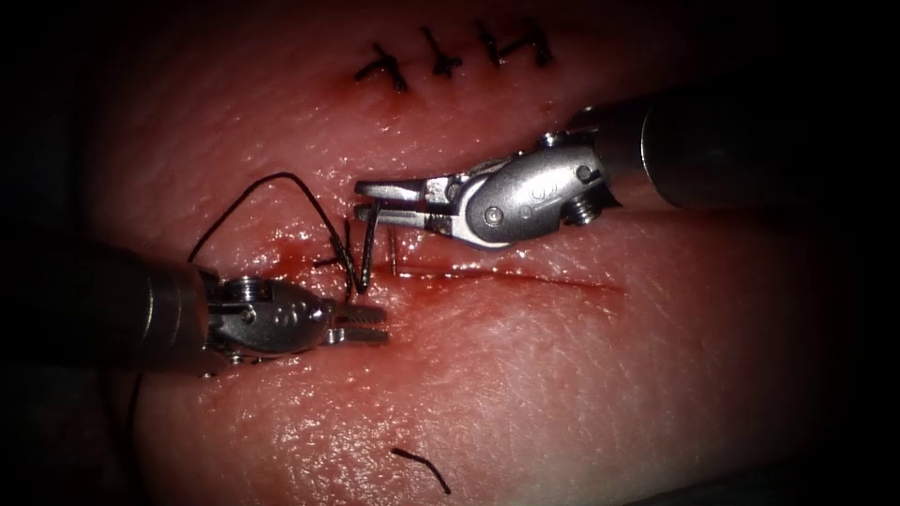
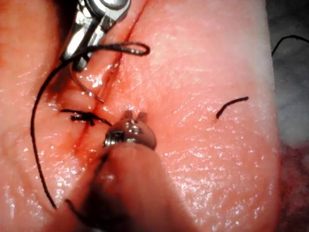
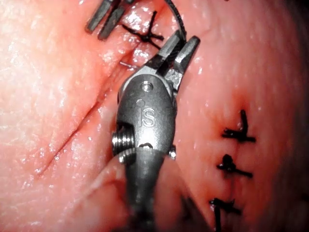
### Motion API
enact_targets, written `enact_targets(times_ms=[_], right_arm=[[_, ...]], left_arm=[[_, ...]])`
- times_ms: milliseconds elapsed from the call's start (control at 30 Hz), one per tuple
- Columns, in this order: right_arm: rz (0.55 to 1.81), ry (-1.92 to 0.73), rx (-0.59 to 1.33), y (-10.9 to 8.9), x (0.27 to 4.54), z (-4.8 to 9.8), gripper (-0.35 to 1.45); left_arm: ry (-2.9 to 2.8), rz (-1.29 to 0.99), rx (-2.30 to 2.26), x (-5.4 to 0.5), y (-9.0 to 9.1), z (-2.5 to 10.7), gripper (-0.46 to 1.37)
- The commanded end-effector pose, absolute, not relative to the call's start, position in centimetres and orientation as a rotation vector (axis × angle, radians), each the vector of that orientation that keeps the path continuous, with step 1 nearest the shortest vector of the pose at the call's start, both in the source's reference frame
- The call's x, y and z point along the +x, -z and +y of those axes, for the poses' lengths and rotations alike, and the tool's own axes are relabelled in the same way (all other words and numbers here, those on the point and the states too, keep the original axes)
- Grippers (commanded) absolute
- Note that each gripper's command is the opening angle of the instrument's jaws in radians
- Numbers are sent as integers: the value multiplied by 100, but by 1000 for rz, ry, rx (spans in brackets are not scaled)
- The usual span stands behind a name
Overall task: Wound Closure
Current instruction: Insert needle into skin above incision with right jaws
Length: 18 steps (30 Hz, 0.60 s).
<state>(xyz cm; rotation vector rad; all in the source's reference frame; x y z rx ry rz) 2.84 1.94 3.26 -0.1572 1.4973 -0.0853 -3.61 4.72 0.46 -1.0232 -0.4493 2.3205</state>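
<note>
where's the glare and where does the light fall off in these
endoscope view: lit at the centre, dark toward the edges, glare on the right end effector, which holds the needle near one end, tip by the cut; left end effector open, empty; left wrist view: wet glints on the tissue

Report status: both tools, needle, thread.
Right tool shut on the needle near its upper end, needle hanging over the cut. Left tool holds nothing. Thread loops left of the needle.

2 polished steel wristed tools, the right tool [image 1: 389, 201] and left tool [image 1: 370, 323], on dark cylindrical shafts [image 1: 731, 150]; toothed jaws, round pivot screws, stamped lettering on each clevis.
</note>
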Motion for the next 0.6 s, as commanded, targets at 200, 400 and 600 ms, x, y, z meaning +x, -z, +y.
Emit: enact_targets(times_ms=[200,400,600], right_arm=[[1504,114,-195,-326,286,195,-35],[1515,130,-212,-325,287,196,-35],[1559,130,-232,-317,288,202,-35]], left_arm=[[-2297,-512,-1017,-359,-64,453,2],[-2278,-561,-1002,-349,-78,442,5],[-2277,-554,-994,-343,-79,441,5]])
